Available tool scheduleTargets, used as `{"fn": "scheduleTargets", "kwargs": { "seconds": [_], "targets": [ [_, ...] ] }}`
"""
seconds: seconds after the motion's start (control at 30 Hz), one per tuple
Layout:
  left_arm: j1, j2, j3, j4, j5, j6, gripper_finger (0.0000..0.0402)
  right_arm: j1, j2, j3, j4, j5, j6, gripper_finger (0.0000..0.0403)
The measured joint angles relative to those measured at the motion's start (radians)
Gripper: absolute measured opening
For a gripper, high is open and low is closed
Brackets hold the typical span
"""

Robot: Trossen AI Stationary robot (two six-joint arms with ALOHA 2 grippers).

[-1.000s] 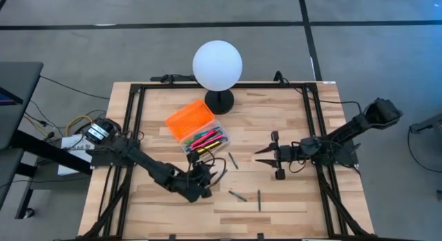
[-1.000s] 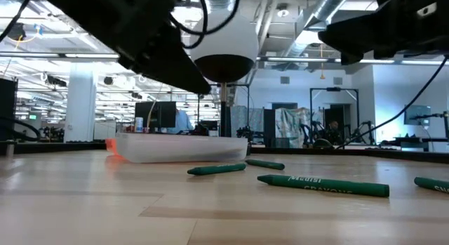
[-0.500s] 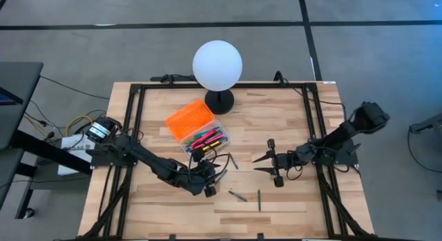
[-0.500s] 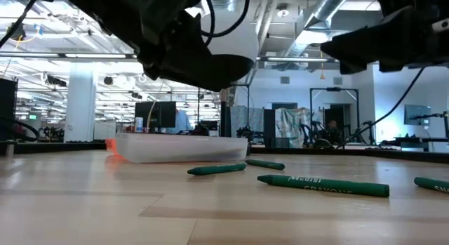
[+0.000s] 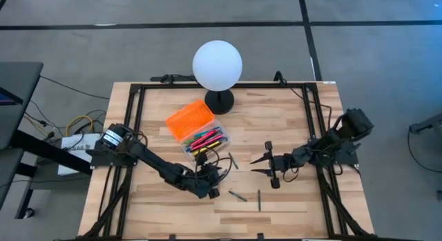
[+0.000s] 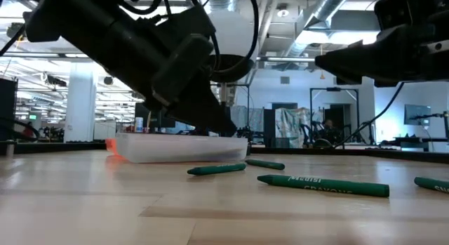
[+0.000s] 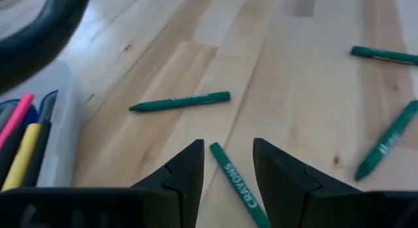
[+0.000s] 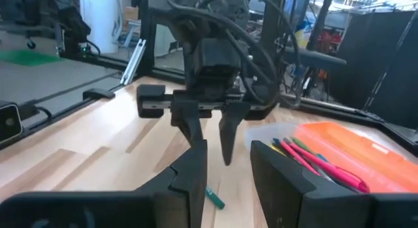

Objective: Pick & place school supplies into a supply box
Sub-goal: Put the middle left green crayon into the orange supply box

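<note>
High view: left gripper (image 5: 215, 184), jaws parted and empty, has been advanced over a green wax crayon (image 7: 238, 185) at the 5 o'clock side of the clear plastic supply box with orange ribbed lid (image 5: 199, 128), so a pick is judged imminent; right gripper (image 5: 257, 165), jaws likewise parted and empty, has been shifted slightly toward the table centre.

A robotics lab: exposed ceiling ducts (image 6: 330, 13) at the low view's upper right, monitors (image 6: 156, 113) mid-left, and a black-framed wooden table (image 5: 276, 123) centred on grey floor.

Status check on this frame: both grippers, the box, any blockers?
Left gripper open, low over a green crayon. Right gripper open, empty, hovering mid-table. Supply box open, part filled; four green crayons loose. Nothing blocking.
</note>
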Motion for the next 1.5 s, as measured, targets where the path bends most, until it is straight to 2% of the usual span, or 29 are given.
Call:
{"fn": "scheduleTargets", "kwargs": {
  "seconds": [0.17, 0.47, 0.7, 0.97, 1.27, 1.37, 1.5],
  "targets": [
    [0.003, 0.004, 0.000, -0.005, 0.017, -0.020, 0.0127, 0.000, 0.004, 0.000, 0.001, 0.002, 0.000, 0.0113],
    [0.005, 0.123, 0.027, 0.042, 0.045, -0.039, 0.0127, 0.001, 0.003, 0.001, -0.014, 0.002, 0.008, 0.0113],
    [0.007, 0.128, 0.031, 0.027, 0.044, -0.050, 0.0126, 0.002, 0.003, 0.001, -0.015, 0.002, 0.009, 0.0113],
    [0.024, 0.122, 0.036, -0.080, 0.160, -0.063, 0.0082, 0.002, 0.003, 0.001, -0.043, 0.000, 0.036, 0.0113],
    [0.025, 0.122, 0.036, -0.098, 0.204, -0.040, 0.0017, 0.002, 0.003, 0.001, -0.054, -0.001, 0.063, 0.0113],
    [0.026, 0.120, 0.036, -0.114, 0.238, -0.053, 0.0015, 0.002, 0.003, 0.001, -0.070, -0.001, 0.083, 0.0113],
    [0.027, 0.118, 0.065, -0.200, 0.270, -0.109, 0.0031, 0.002, 0.003, 0.001, -0.093, -0.001, 0.106, 0.0113]
  ]
}}
